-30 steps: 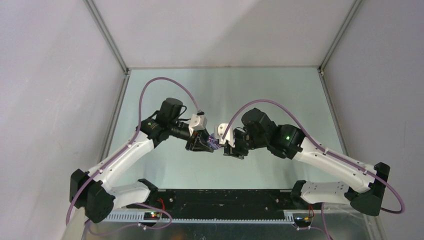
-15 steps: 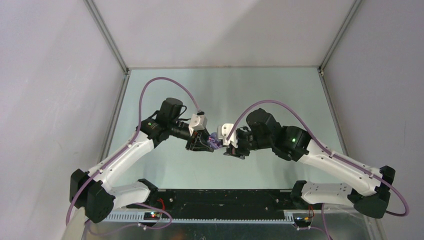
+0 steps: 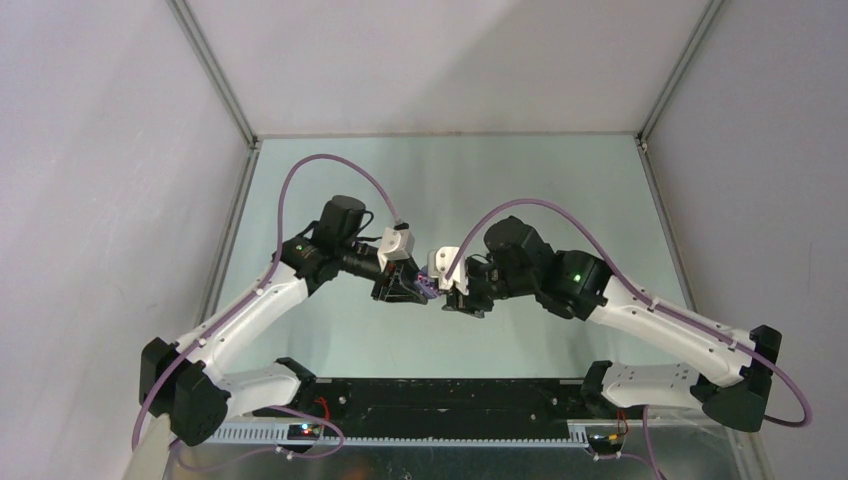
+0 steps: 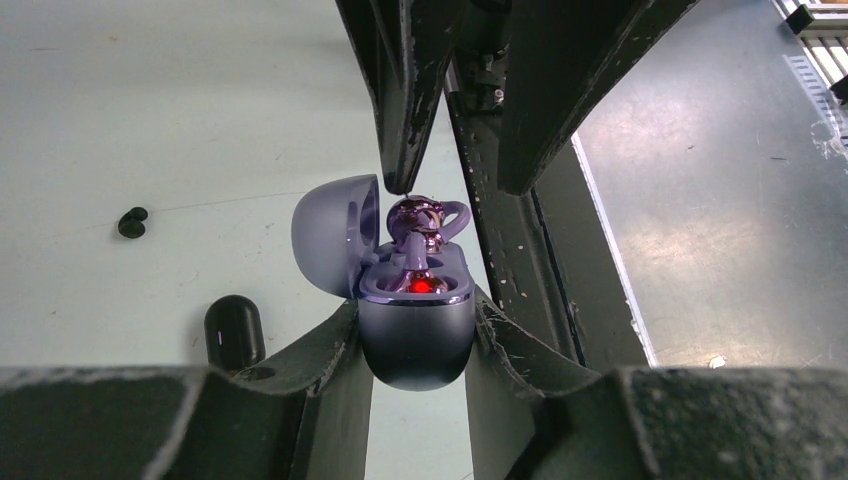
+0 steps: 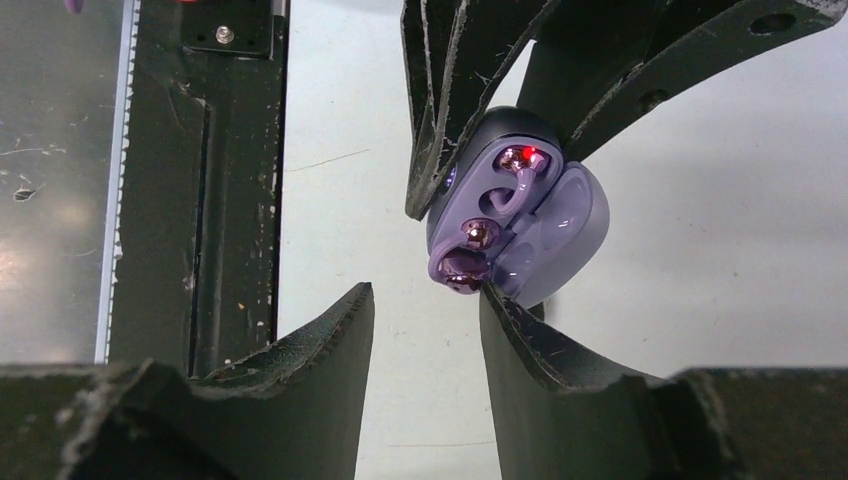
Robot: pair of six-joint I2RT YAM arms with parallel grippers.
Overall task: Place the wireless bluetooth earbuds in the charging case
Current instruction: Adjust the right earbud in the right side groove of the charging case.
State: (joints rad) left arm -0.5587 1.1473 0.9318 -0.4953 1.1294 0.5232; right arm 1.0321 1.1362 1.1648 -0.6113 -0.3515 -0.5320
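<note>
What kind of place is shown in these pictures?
Probably a robotics lab test cell: a pale green tabletop enclosed by plain white panels, with two white-and-black robot arms bolted at its near edge.

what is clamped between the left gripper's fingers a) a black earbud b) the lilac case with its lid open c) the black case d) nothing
b: in the left wrist view the left gripper pinches the lilac case by its sides, lid swung open, while the black case and a black earbud lie on the table.

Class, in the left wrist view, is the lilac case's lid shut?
No, the lid stands hinged open, baring the inside of the lilac case.
</note>
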